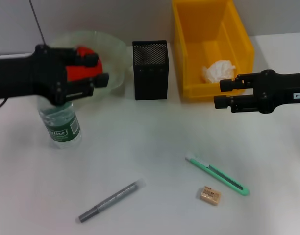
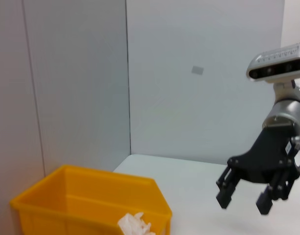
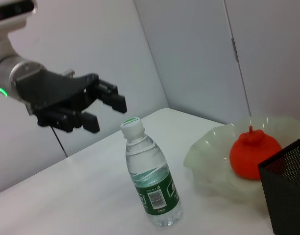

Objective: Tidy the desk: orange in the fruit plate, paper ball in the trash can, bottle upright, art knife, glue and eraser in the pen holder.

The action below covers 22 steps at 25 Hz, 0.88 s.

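Nearest on the plain white desk [image 1: 155, 142], a thin grey glue stick with a translucent end [image 1: 110, 200] is seen lying flat at the front left. A tiny tan eraser block with a dark mark [image 1: 209, 195] lies at the front right, just beside the slim mint-green art knife [image 1: 217, 174], which lies diagonally; whether the two touch cannot be told.

Farther back on the left, the small clear plastic bottle with green label and white cap [image 3: 150, 180] is seen standing upright on the desk. The left gripper [image 1: 102, 70] is held above and just beside the bottle's cap, fingers spread apart and nothing held between them; in the right wrist view it [image 3: 105, 108] is clear of the cap.

On the right, the right gripper [image 1: 221, 93] is held in the air in front of the bin, jaws parted and empty, as confirmed in the left wrist view [image 2: 244, 197].

At the back, the red-orange lumpy orange [image 3: 254, 155] is seen resting in the pale green translucent wavy-rimmed fruit plate [image 3: 209, 157]. Just beside the plate stands the square black mesh pen holder [image 1: 150, 70]. Farthest right, the crumpled white paper ball [image 1: 218, 71] lies inside the bright yellow rectangular plastic trash can [image 1: 210, 45].
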Available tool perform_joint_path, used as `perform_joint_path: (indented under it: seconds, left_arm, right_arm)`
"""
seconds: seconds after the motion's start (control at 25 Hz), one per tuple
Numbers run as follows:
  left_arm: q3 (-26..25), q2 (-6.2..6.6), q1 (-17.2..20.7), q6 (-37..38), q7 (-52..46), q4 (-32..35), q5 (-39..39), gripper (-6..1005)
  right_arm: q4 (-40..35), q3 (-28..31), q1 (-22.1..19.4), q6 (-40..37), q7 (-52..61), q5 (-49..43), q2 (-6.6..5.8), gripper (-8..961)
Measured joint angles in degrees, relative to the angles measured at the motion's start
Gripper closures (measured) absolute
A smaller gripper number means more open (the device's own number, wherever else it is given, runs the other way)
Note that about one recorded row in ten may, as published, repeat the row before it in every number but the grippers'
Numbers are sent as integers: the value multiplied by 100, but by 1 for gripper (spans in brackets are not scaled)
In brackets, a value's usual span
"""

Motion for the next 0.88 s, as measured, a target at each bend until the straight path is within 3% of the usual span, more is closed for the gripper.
perform_joint_path:
  seconds: [0.56, 0.72, 0.88]
  left_arm:
    - [-244, 148, -37, 297, 925, -1574, -16, 514]
    - [-456, 150, -94, 254, 1239, -2001, -1, 514]
    - [-448, 152, -113, 146, 1265, -2090, 10, 514]
  right_arm:
    - [-335, -61, 183, 119, 814, -231, 1, 330]
    - [-610, -83, 286, 107, 1061, -559, 105, 330]
    - [-618, -92, 378, 106, 1199, -689, 118, 330]
